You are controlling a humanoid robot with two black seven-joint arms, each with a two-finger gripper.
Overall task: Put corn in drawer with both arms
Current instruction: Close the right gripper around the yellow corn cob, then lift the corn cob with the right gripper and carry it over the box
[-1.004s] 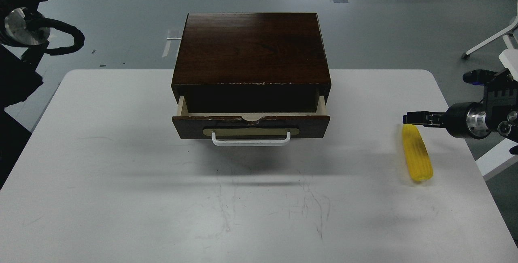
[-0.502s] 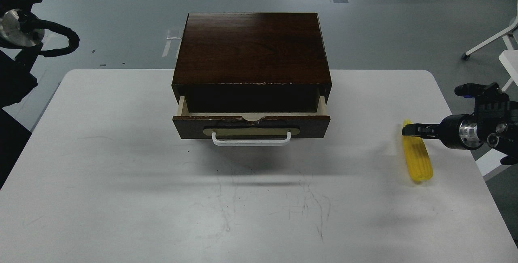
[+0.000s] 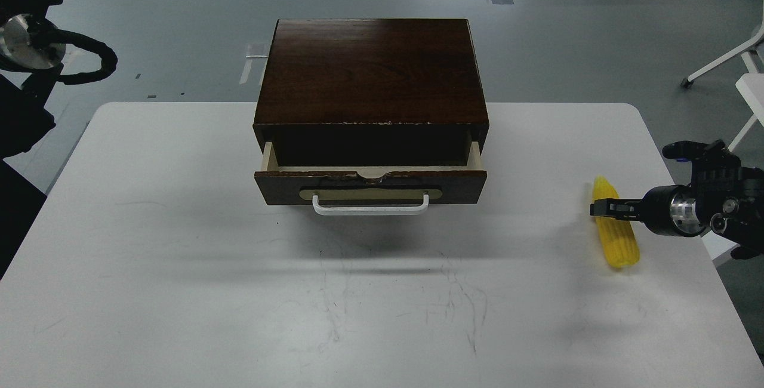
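Observation:
The yellow corn (image 3: 619, 241) lies on the white table (image 3: 179, 268) near its right edge, thin end pointing away from me. My right gripper (image 3: 601, 208) comes in from the right, low over the upper part of the cob, and its dark fingers cross it. They are seen side-on, so I cannot tell them apart. The drawer (image 3: 370, 186) of the dark brown wooden box (image 3: 370, 71) is pulled out a short way, with its white handle (image 3: 370, 207) facing me. What shows of its inside is dark. Of my left arm (image 3: 27, 48) only the upper joints show at the top left. Its gripper is out of view.
The box stands at the back middle of the table. White chair and desk legs (image 3: 725, 57) stand on the grey floor beyond the table's right side. The corn lies far to the right of the drawer.
My right gripper has come down and toward me, from the corn's far tip to across its upper part. The corn and drawer have not moved. The left arm shifted slightly.

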